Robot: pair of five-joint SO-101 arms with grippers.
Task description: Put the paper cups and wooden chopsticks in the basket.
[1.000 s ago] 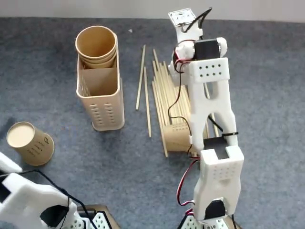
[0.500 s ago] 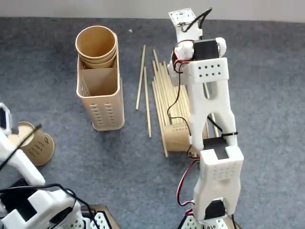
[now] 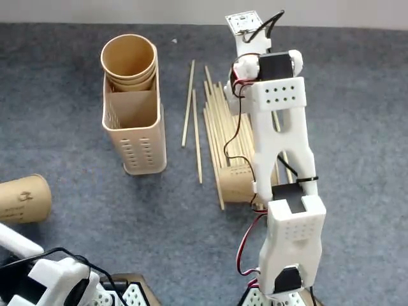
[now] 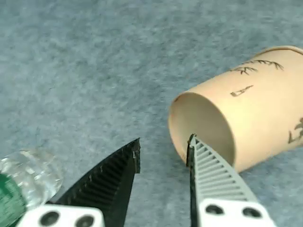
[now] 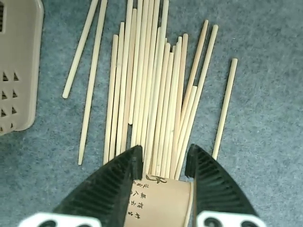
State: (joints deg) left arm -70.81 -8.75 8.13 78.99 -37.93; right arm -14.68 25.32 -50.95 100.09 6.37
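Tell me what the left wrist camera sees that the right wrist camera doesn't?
Only the left wrist view: a paper cup lying on its side, its mouth facing the open left hand, and some crinkly clear plastic. Only the right wrist view: the pile of wooden chopsticks, a corner of the basket, and another cup at the chopsticks' ends, by the open right hand. Both: the grey carpet.

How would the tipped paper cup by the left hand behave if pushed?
Lying on its side, the paper cup would probably roll, curving because it tapers. It looks thin and empty, so likely light and crushable. The open left hand is near its rim; pinching there might dent it.
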